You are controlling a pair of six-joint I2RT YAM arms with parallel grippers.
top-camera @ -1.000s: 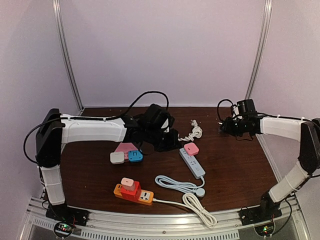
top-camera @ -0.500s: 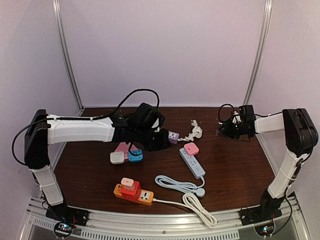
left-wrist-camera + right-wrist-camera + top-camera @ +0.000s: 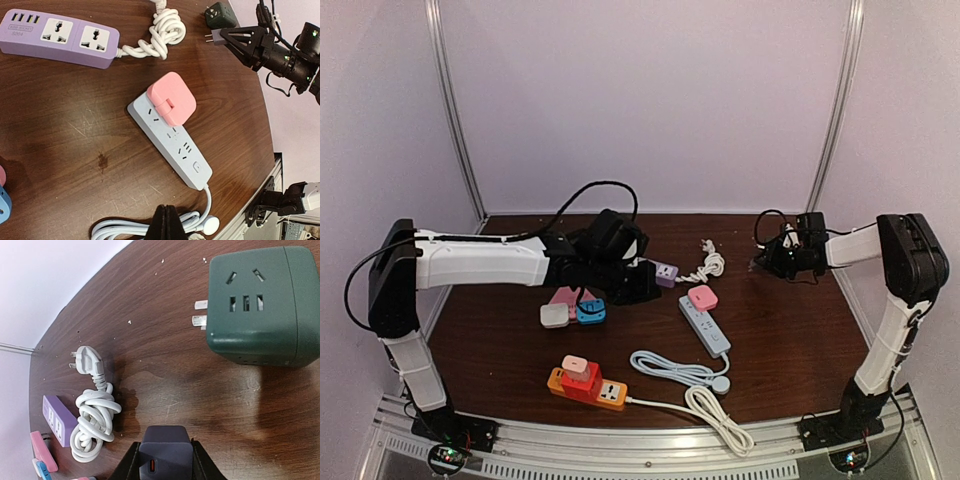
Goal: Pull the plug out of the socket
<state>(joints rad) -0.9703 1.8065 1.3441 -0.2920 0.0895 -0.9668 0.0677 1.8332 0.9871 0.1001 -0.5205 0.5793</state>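
Note:
My right gripper (image 3: pixel 166 462) is shut on a dark grey plug (image 3: pixel 166 450) with an orange port, holding it just above the table at the back right. In the left wrist view this plug (image 3: pixel 216 36) has its prongs bare and pointing left, in no socket. The purple socket strip (image 3: pixel 60 37) lies well to its left, both its outlets empty, with its knotted white cord (image 3: pixel 160 32) beside it. My left gripper (image 3: pixel 166 216) is shut on nothing and hovers above the table near the purple strip (image 3: pixel 665 271).
A green cube socket (image 3: pixel 255 305) stands just beyond the held plug. A pink plug (image 3: pixel 171 98) sits in a white strip (image 3: pixel 180 155), whose cable (image 3: pixel 685 375) coils toward the front edge. An orange strip (image 3: pixel 588 385) and small adapters (image 3: pixel 572 308) lie front left.
My left arm has drawn back to the left, uncovering the purple strip. The right arm's elbow has swung up and in, while its gripper stays at the back right with the plug.

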